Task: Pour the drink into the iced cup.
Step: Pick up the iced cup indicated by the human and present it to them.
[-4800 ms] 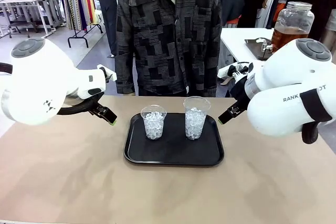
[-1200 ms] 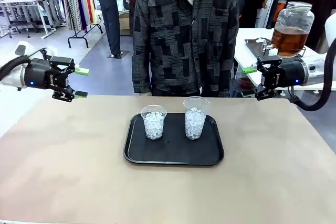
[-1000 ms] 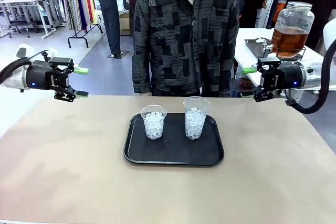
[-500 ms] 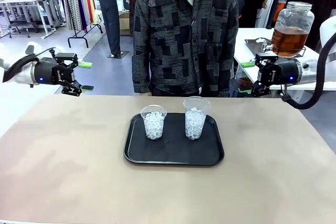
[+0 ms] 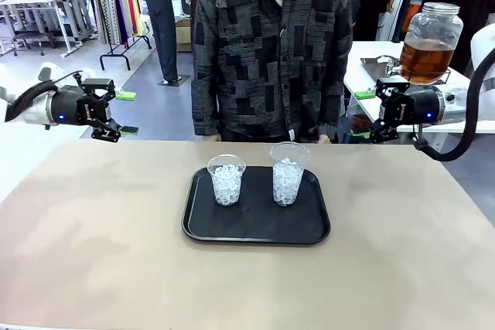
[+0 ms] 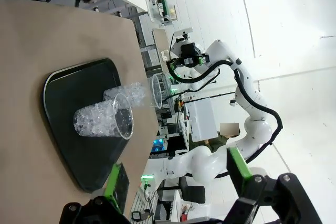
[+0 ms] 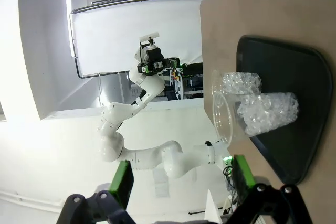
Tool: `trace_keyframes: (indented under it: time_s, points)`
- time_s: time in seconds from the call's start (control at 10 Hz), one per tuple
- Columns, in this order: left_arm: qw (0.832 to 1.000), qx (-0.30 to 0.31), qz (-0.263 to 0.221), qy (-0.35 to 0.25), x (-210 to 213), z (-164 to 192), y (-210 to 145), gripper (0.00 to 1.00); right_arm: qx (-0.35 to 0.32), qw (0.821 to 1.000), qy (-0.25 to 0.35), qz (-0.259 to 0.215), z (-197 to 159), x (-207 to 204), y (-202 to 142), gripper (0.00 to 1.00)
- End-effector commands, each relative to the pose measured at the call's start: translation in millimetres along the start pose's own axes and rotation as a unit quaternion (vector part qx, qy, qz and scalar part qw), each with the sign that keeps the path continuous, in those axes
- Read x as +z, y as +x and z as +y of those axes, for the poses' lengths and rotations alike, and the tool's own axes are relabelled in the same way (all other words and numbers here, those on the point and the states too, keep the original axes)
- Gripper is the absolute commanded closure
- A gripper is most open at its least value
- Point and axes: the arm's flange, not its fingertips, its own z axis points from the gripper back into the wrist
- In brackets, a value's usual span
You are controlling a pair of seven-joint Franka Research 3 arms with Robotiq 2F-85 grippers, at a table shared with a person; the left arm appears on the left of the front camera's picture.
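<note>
Presently, with left gripper (image 5: 126,113) and right gripper (image 5: 361,114) held wide open and empty either side of the tray (image 5: 255,239), an iced cup (image 5: 288,175) is best grasped mid-wall and kept upright, the drink (image 5: 424,56) standing beyond the tray's right.

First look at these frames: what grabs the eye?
A shorter iced cup and a taller iced cup share a black tray mid-table. The left gripper and right gripper hang open by the far corners; a jar of amber drink sits on a side table behind.
</note>
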Motion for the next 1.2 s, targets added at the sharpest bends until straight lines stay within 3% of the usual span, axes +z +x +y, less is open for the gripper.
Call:
trace_keyframes:
  time_s: [0.0, 1.1]
  points:
    - [1.0, -0.002, -0.001, 0.002, 0.0, -1.9, -0.5, 0.0, 0.001, 1.0, -0.002, -0.003, 0.6, 0.6, 0.3, 0.0]
    - [1.0, -0.002, -0.001, 0.002, 0.0, -1.9, -0.5, 0.0, 0.001, 1.0, -0.002, -0.003, 0.6, 0.6, 0.3, 0.0]
